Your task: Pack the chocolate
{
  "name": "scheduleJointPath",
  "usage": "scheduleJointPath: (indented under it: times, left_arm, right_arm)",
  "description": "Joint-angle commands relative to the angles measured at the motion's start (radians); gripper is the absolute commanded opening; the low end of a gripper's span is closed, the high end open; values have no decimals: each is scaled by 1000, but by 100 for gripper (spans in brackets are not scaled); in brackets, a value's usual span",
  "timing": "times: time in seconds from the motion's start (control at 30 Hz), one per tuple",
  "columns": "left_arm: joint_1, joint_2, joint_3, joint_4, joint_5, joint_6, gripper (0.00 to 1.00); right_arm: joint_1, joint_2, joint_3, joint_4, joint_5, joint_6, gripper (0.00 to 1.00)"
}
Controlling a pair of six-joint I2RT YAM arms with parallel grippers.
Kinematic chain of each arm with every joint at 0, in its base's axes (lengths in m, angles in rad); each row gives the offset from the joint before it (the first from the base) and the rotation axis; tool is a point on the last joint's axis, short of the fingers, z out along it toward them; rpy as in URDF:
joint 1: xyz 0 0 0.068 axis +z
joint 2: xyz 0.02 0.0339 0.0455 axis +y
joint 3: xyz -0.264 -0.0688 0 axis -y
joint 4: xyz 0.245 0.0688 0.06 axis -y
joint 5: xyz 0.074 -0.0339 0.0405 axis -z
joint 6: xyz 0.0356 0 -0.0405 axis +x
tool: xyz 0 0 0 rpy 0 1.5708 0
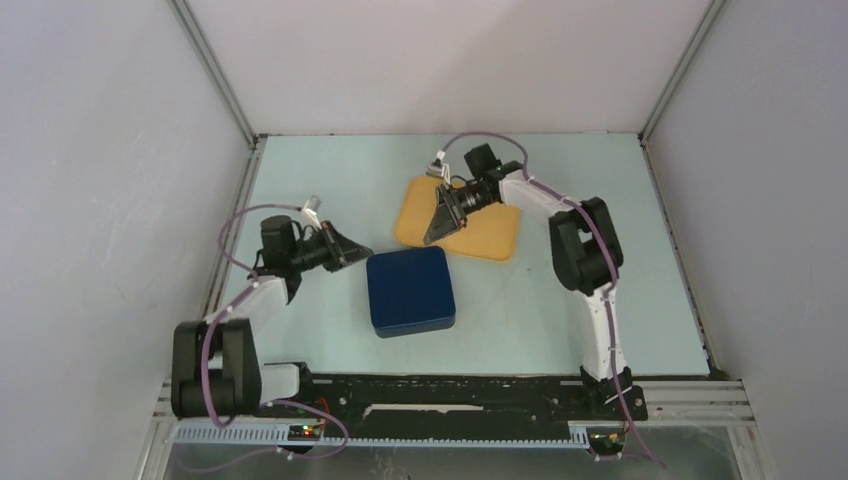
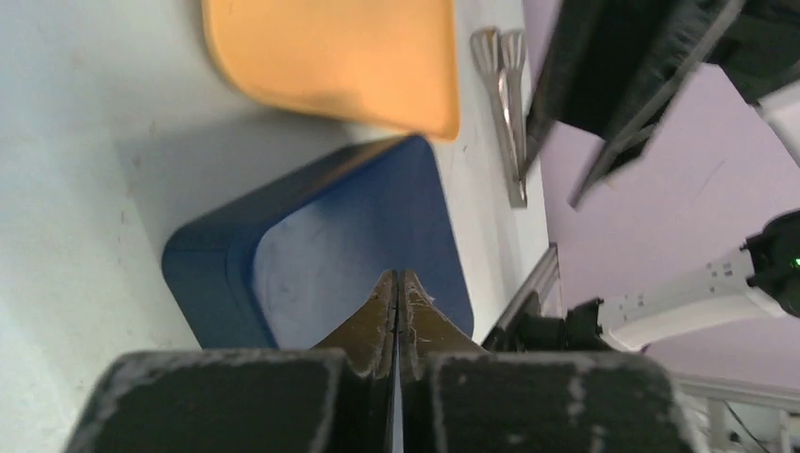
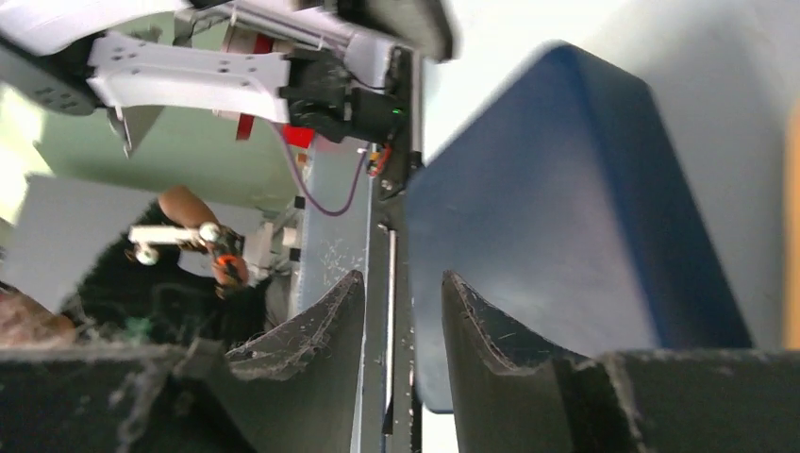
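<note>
**Right gripper parted beside the blue box**

The right gripper stands with a clear gap between its two dark, scuffed fingers, and nothing sits in that gap. Just ahead of the tool and off to its right-hand finger lies a dark blue box with rounded corners, its lid on. The near corner drops behind that finger, so contact cannot be judged. At the far right edge of the view, beyond the box, runs a thin orange strip of a tray. Pale table surface shows ahead past the box. Farther ahead and to the left, white links of the other arm cross the view with a purple cable; the background behind them is blurred.
</note>
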Motion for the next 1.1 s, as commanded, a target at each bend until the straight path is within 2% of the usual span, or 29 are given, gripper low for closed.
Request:
scheduleJointPath:
  times: [0.0,0.13,0.23,0.33,0.43,0.5,0.53,0.57,0.6,0.63,0.67,0.73,0.87,0.93,0.97,1.07]
  left_arm:
    - [-51,166,27,-28,42,-1,0]
    - [-62,373,137,-208,-12,78,0]
    - [-62,445,207,-294,12,111,0]
    - [-62,410,204,-268,20,108,0]
    - [-62,310,223,-288,23,150,1]
    - [-62,195,263,-365,1,232,10]
    - [-62,139,281,-399,-23,275,18]
    - [-60,79,295,-433,-62,322,25]
    - [-56,18,307,-461,-104,371,29]
    - [-54,-44,317,-489,-155,420,33]
    - [-54,-98,327,-520,-204,476,36]
    - [-55,-197,347,-569,-307,572,45]
    - [-56,-312,408,-661,-517,720,67]
    - [-55,-345,443,-700,-605,763,93]
    - [-55,-359,457,-716,-644,778,99]
    - [-54,-405,471,-752,-747,794,100]
  right_arm:
    - [-30,176,-15,73,-15,85,38]
    - [-34,298,-15,44,44,77,36]
    - [-28,296,-46,33,57,58,36]
    - [-43,230,-65,33,52,52,37]
    - [-69,123,-78,21,71,37,39]
    - [-91,36,-80,-17,136,-6,43]
    - [-102,-8,-82,-37,191,-25,45]
    - [-113,-70,-87,-58,253,-49,52]
    - [-121,-116,-92,-79,319,-75,66]
    - [-131,-159,-100,-93,389,-94,94]
    - [-142,-205,-113,-99,442,-112,99]
    - [-167,-297,-154,-93,509,-129,99]
    - [-225,-503,-265,4,654,-105,100]
    - [-233,-597,-300,43,806,-96,99]
    - [-233,-638,-315,61,879,-91,99]
    - [-241,-762,-366,99,1033,-69,100]
